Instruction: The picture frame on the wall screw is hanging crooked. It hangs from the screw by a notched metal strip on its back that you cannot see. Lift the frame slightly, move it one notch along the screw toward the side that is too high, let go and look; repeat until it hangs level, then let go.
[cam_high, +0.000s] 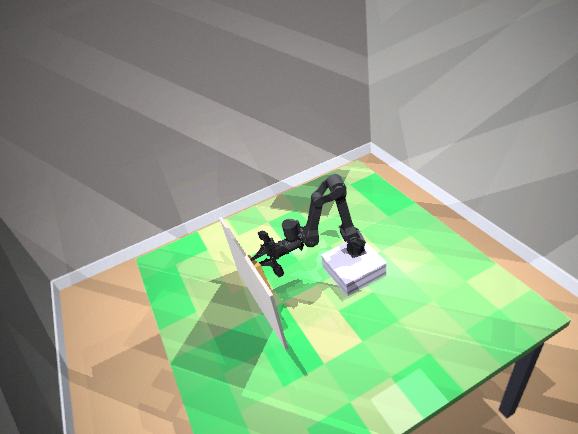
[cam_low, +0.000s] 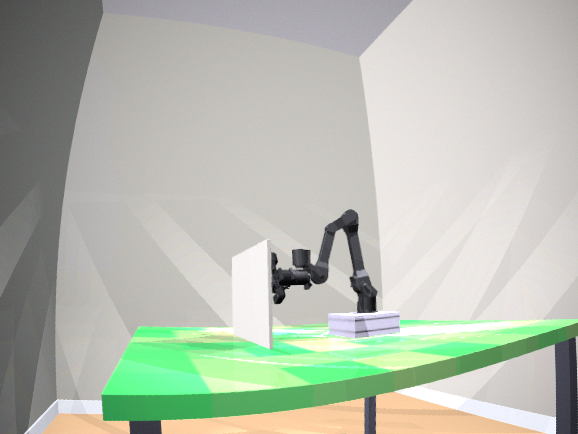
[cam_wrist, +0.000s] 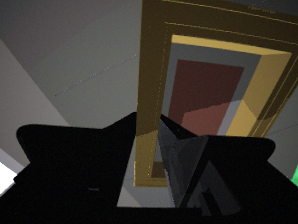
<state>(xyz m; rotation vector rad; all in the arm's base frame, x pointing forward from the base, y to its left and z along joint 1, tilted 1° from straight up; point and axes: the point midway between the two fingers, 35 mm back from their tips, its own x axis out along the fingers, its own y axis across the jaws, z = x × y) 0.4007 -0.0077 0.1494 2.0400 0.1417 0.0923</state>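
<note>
The picture frame (cam_wrist: 150, 75) has a gold border, a grey mat and a dark red picture (cam_wrist: 205, 85). In the top view only a gold sliver of it (cam_high: 261, 275) shows on the robot's side of the upright white panel (cam_high: 255, 290) (cam_low: 251, 295). My gripper (cam_high: 256, 257) (cam_wrist: 147, 116) is shut on the frame's side bar, the left one in the wrist view. In the exterior view the panel hides the frame, and the gripper body is right behind its edge. The screw and the notched strip are hidden. I cannot tell from these slanted views how far the frame tilts.
The arm stands on a pale stacked block (cam_high: 360, 265) (cam_low: 364, 324) on the green patchwork table (cam_high: 450, 300) (cam_low: 165, 370). The panel stands upright on the table in front of the arm. Strong shadows and light patches cross the table and walls.
</note>
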